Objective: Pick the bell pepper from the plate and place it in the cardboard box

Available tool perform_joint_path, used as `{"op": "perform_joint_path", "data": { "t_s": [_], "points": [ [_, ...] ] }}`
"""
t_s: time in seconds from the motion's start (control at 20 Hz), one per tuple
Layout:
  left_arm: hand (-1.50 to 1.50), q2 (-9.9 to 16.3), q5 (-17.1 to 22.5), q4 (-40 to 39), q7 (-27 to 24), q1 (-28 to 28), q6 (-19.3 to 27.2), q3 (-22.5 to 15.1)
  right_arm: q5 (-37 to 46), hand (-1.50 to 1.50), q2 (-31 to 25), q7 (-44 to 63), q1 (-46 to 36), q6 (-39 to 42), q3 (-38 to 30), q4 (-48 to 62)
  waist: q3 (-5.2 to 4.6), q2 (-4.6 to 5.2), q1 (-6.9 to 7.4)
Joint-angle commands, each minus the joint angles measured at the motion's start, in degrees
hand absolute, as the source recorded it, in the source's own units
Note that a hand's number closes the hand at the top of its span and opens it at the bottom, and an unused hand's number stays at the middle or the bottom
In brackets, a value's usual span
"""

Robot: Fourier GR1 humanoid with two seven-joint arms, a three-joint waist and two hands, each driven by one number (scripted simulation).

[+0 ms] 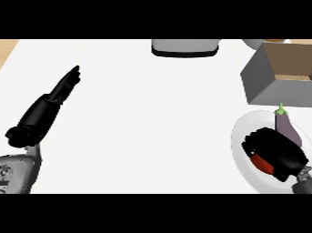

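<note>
the white plate (242, 136) serves as the landmark here. on it, toward its near side, lies the red bell pepper (259, 162), and the right hand (277, 152) sits directly over it with its fingers curled down around the pepper, so only a red sliver shows beneath the black palm. the hand covers it from above, seemingly because that lets the fingers close on both sides before a lift. i judge the grasp made or nearly made, with the lift not yet begun, since the pepper is on the plate.

just beside the hand, on the plate's far side, lies a purple eggplant (287, 129) with a green stem, touching or almost touching the hand; it could be nudged when the hand rises.

beyond the plate's far edge stands the open cardboard box (279, 88), close enough that the carry should be short.

well to the left of the plate, the left hand (65, 86) rests above the counter (151, 118) with straight, released fingers, holding nothing. a grey appliance (185, 47) stands far beyond the plate, left of the box.
</note>
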State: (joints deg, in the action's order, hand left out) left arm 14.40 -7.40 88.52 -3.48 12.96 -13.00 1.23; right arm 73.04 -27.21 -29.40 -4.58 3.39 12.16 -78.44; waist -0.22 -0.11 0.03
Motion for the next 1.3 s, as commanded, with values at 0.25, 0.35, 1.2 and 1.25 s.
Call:
{"op": "perform_joint_path", "data": {
  "t_s": [0.25,0.35,1.2,1.25],
  "points": [
    [0.0,-1.1,-0.1,2.3,-0.9,-3.4,0.3,-0.6,-13.5,1.5,-2.2,-27.9,4.7,-0.8,6.7,-11.5,0.24,-0.28,-0.26],
    [0.0,0.1,-0.2,-0.4,-1.0,-0.9,0.0,0.7,-17.4,1.5,-5.1,-31.5,8.4,-1.4,4.3,-17.2,0.2,-0.13,-1.41],
    [0.0,-0.4,-0.4,1.2,-0.5,-0.9,-1.1,0.1,-54.5,1.5,-9.7,-3.5,-3.8,18.8,-24.7,-20.7,0.16,0.28,0.84],
    [0.0,0.2,-0.1,0.1,1.8,2.1,-1.4,0.8,-56.0,1.5,-10.9,-2.7,-6.6,19.9,-26.5,-18.2,0.18,0.34,0.67]
  ]
}}
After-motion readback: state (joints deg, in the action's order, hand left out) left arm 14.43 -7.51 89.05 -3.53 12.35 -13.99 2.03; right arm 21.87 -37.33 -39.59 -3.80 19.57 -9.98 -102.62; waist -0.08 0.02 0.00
